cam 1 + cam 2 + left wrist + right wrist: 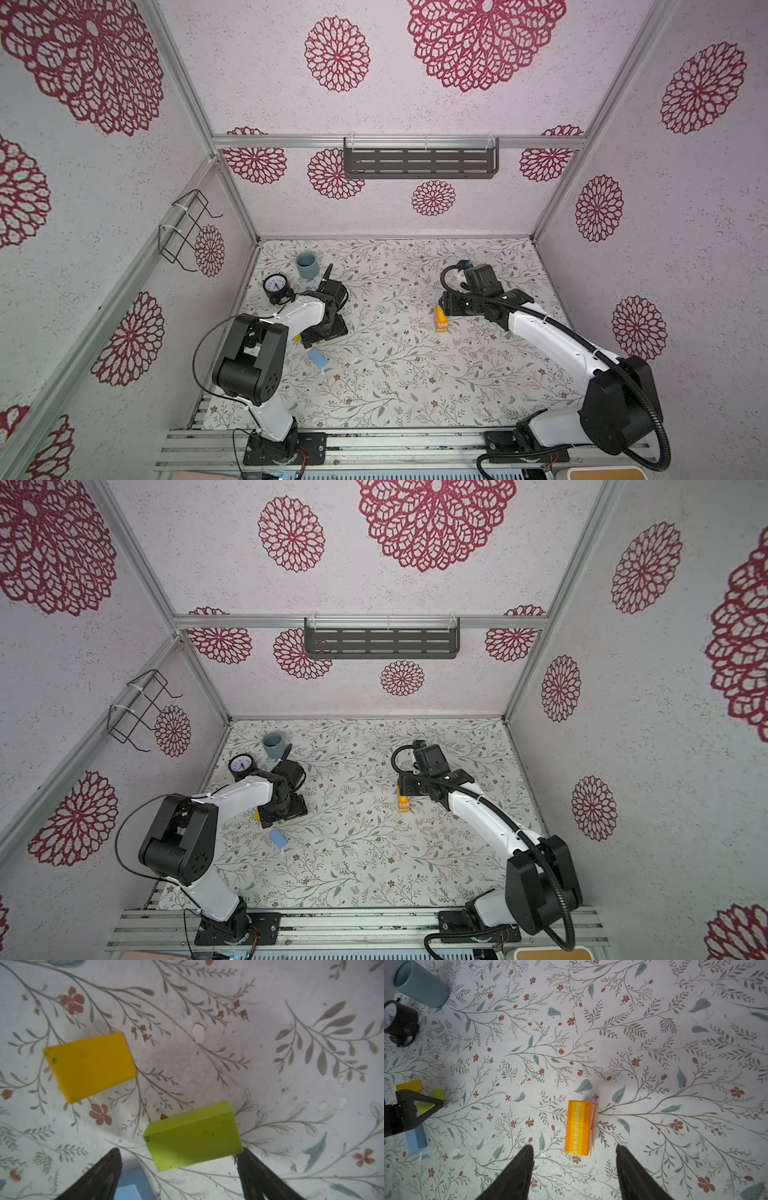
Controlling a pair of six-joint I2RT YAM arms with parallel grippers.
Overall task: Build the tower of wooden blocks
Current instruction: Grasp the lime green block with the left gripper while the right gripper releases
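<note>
On the floral-print tabletop (pixel 415 374) the wood blocks lie in two groups, well apart. At the left, midway between near and far, the left gripper (pixel 177 1152) points down with its jaws spread wide. A lime-green wooden block (pixel 193 1136) lies flat between its fingers, with one fingertip (pixel 247 1167) at the block's corner and the opposite finger clear of it, so nothing is clamped. A flat yellow wooden block (pixel 89 1067) lies near the green one without touching it. A light blue wooden block (pixel 318 358) lies just on the near side of that gripper. In both top views the arm hides most of the yellow and green blocks. Right of centre, the right gripper (pixel 574 1146) hangs over an orange-and-yellow striped wooden block (pixel 579 1128) printed "Supermarket". Its jaws stand apart, and the block lies on the table well below the tips. A pale wooden edge shows beneath that block along one side; whether it is a second block cannot be told. A grey-blue cup (pixel 306 265) and a round black alarm clock (pixel 276 286) stand at the far left, beyond the left gripper.
</note>
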